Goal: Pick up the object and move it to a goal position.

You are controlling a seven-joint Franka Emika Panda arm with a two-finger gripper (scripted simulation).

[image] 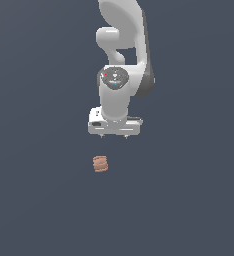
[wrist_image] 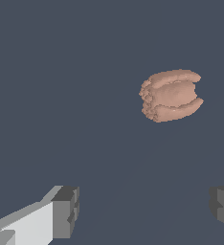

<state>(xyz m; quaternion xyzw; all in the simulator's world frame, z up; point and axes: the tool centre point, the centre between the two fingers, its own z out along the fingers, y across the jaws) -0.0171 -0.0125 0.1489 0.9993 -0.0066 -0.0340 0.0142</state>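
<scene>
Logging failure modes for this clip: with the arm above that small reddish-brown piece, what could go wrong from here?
1. Misaligned descent: in the wrist view the object sits off the line between the open fingers, so a straight drop of the gripper could miss it or clip it.
2. Slip or roll: the object is small, rounded and ridged, much smaller than the gripper, so a finger could nudge it or pinch it poorly.

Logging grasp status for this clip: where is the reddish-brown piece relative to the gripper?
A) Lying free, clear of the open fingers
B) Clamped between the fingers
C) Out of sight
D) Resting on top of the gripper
A: the reddish-brown piece lies apart from the gripper, whose fingers stand wide with nothing between them.
</scene>
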